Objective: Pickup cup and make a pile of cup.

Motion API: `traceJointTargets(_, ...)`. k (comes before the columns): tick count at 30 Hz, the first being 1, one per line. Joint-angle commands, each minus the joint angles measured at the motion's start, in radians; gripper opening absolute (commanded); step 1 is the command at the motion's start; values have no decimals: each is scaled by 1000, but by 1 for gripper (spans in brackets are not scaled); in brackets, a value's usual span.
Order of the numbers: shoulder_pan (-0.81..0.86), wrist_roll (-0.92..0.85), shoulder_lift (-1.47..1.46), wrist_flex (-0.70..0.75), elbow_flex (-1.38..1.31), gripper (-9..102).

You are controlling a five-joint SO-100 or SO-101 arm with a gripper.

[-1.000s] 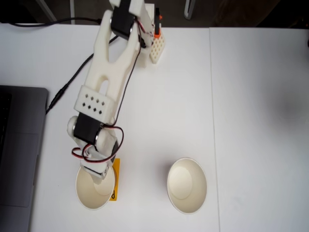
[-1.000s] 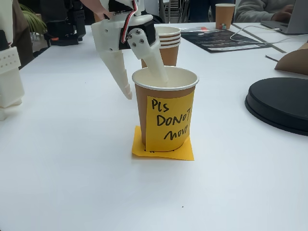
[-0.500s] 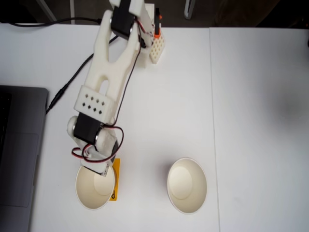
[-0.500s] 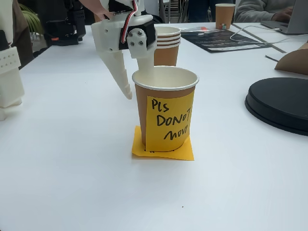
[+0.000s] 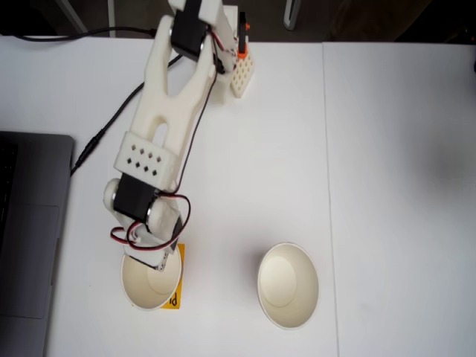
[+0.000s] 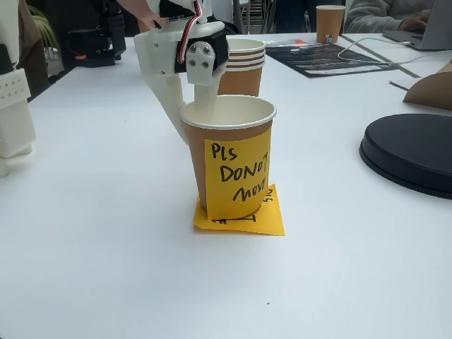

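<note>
Now the pincer [image 6: 185,121] grips the near cup's [image 6: 227,162] back rim, one finger inside, one outside; the cup is tilted, its base on the orange note [image 6: 244,220]. From above, this cup [image 5: 152,280] stands near the bottom of the view, the second cup [image 5: 288,285] well apart to the right with open room between, a laptop [image 5: 30,230] to the left.

A white table [image 5: 387,149] runs under everything, with a thin seam down its right part in a fixed view from above. A grey laptop [image 5: 30,230] lies at that view's left edge, and a black cable [image 5: 111,123] trails across the top. In a low fixed view, a round black disc [image 6: 413,152] sits at right, a dark mat [image 6: 325,56] and another laptop [image 6: 424,32] lie farther back. The light is even and soft.
</note>
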Motion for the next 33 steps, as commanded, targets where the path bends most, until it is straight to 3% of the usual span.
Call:
traceJointTargets(1,-3,5,34,2,-87,-7)
traceJointTargets(33,-232,5,368,0,-212,-7)
